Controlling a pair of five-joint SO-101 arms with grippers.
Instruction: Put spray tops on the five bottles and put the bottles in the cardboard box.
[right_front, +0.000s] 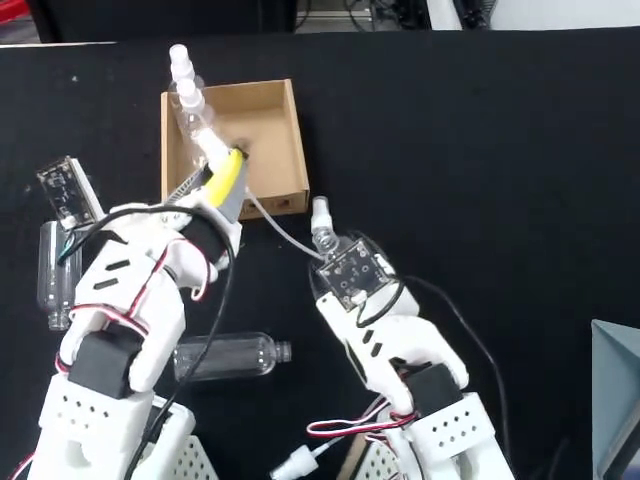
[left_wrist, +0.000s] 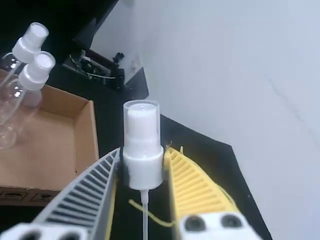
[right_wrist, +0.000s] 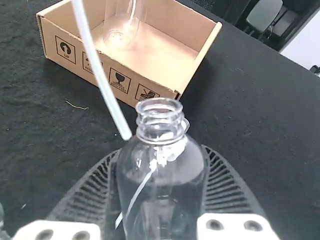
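Observation:
My left gripper (right_front: 218, 160) (left_wrist: 142, 156) is shut on a white spray top (right_front: 212, 148) (left_wrist: 142, 145), held over the front of the cardboard box (right_front: 280, 150) (left_wrist: 55, 135) (right_wrist: 165, 55). Its thin tube (right_front: 285, 232) (right_wrist: 97, 65) slants down to the neck of a clear open bottle (right_front: 322, 225) (right_wrist: 160, 160). My right gripper (right_front: 328, 245) (right_wrist: 161, 152) is shut on that upright bottle just in front of the box. The tube's tip is outside the neck. Two capped bottles (right_front: 185, 90) (left_wrist: 32, 65) stand in the box's far left corner.
An uncapped bottle (right_front: 230, 357) lies on the black table between the arm bases. Another bottle (right_front: 52, 275) lies at the left. A loose spray top (right_front: 298, 463) rests at the front edge. A grey-blue object (right_front: 615, 390) stands at the right edge.

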